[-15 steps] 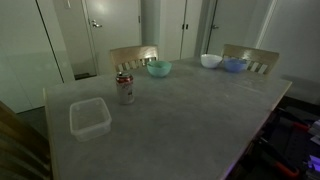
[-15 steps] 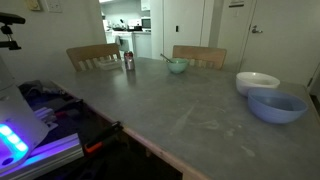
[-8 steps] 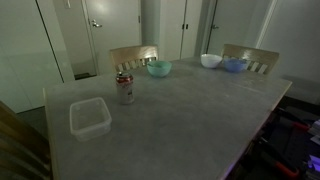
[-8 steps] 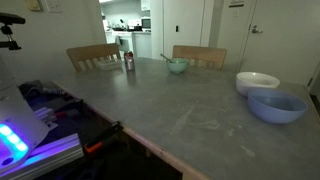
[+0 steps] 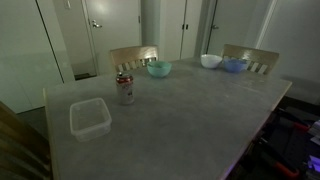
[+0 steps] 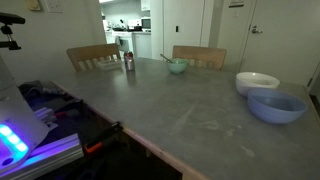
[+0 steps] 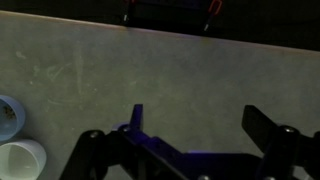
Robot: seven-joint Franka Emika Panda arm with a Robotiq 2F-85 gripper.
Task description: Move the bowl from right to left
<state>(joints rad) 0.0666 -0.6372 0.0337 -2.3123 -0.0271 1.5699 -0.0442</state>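
Gripper (image 7: pixel 195 118) is seen in wrist view only: jaws spread wide, nothing held, w/ bare table (image 7: pixel 150 60) beyond. Blue bowl (image 6: pixel 275 106) is set nr the table edge, just beside white bowl (image 6: pixel 257 82); contact can't be told. Teal bowl (image 5: pixel 158 68) & can (image 5: pixel 124 88) are placed well apart from them. Clear container (image 5: pixel 89 117) is set nr a corner.

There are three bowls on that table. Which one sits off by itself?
The teal bowl. It stands alone, nearer the red can, while the white bowl and the blue bowl sit right beside each other.
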